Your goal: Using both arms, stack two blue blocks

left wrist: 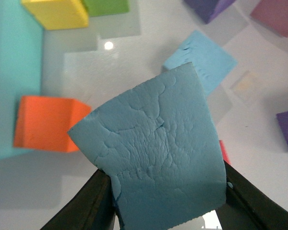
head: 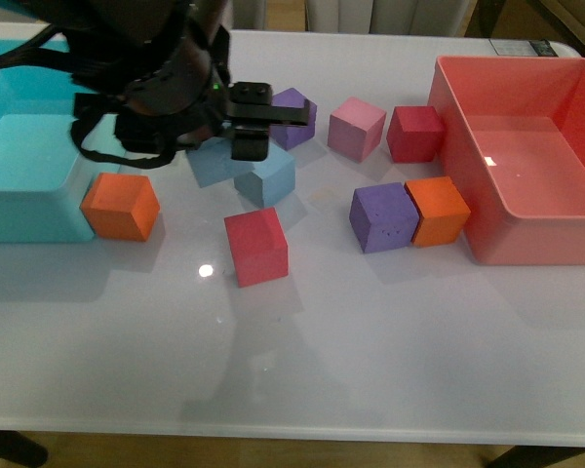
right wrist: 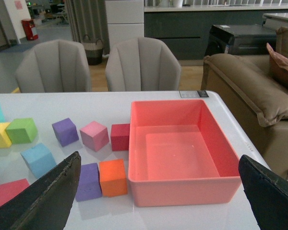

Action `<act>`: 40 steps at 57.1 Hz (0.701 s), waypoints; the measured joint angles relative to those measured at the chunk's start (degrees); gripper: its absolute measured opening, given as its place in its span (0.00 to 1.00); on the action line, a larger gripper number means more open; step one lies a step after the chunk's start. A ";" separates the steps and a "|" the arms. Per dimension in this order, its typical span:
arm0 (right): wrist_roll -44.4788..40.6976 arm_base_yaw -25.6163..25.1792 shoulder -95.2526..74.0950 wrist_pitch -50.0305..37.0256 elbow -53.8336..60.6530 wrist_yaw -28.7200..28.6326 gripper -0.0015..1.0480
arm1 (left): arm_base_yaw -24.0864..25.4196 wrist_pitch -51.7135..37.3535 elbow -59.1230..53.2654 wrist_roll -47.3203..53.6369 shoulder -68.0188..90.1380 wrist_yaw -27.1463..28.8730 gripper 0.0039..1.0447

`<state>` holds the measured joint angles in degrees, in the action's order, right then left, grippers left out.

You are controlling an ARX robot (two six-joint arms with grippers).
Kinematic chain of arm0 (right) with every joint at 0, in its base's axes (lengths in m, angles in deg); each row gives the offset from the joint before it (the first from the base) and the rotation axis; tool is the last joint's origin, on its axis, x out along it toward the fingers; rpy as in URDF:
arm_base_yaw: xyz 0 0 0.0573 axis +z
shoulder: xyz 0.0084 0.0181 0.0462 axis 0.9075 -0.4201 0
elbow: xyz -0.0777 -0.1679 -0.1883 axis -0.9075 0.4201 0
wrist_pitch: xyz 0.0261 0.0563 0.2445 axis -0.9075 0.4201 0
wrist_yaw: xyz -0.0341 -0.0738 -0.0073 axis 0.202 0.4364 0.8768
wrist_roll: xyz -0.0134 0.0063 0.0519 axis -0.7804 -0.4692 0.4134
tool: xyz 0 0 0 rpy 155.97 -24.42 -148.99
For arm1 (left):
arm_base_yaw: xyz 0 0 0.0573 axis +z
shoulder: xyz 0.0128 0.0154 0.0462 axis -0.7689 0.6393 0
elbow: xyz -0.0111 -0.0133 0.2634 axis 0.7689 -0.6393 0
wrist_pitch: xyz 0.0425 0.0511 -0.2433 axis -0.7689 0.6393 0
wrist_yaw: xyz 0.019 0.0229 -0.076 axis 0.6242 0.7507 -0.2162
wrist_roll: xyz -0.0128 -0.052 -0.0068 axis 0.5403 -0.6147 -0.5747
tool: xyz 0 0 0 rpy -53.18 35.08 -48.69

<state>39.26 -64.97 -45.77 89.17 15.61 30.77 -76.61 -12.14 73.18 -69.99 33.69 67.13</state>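
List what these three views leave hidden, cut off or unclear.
- Front view: the left arm covers part of the held blue block; whether it touches the other blue block cannot be told.
- Left wrist view: the held blue block hides most of a red cube.
- Right wrist view: the right gripper is cut off by the lower edge.
- Front view: the turquoise bin is cut off by the left edge.
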 joint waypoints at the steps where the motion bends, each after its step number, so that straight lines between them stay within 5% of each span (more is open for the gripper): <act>1: 0.00 0.00 0.00 0.00 0.00 0.00 0.91 | -0.26 0.48 1.25 0.61 0.87 -0.15 0.43; 40: 0.00 0.00 0.00 0.00 0.00 0.00 0.91 | -0.37 10.29 27.80 9.20 20.00 -0.57 0.41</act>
<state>39.26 -64.97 -45.77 89.17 15.61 30.77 -76.98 -1.85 100.98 -60.78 53.69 66.57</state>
